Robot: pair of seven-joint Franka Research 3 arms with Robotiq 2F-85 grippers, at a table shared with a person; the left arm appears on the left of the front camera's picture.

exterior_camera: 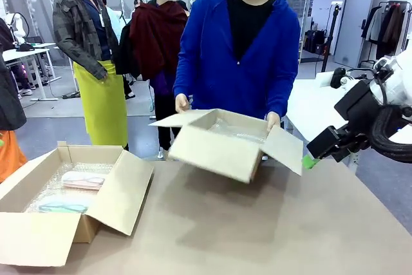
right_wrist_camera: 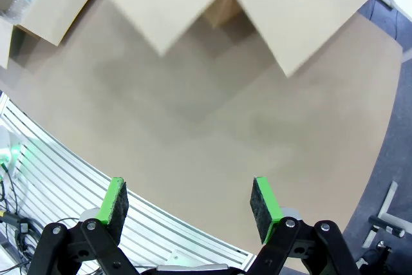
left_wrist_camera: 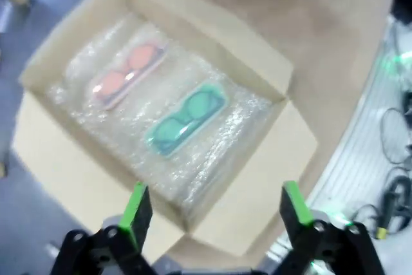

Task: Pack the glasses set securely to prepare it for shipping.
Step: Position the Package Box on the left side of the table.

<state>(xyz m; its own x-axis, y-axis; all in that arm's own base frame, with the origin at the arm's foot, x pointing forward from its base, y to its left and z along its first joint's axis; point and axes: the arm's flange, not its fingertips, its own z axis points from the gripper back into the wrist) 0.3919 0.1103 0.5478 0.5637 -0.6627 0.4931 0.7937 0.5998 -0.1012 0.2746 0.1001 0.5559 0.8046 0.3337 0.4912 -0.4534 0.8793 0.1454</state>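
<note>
I see broad bare table (exterior_camera: 212, 223) between the open cardboard box (exterior_camera: 38, 223) at the robot's left and the second box (exterior_camera: 222, 143) the person holds tilted above the far edge. From the left wrist, the pinkish case (left_wrist_camera: 125, 72) and mint-green case (left_wrist_camera: 187, 117) lie parallel on bubble wrap (left_wrist_camera: 212, 152) inside the open box, long axes running diagonally. The left gripper (left_wrist_camera: 215, 214) hangs above them, fingers spread, empty. The right gripper (right_wrist_camera: 190, 201) is likewise spread wide over bare tabletop.
</note>
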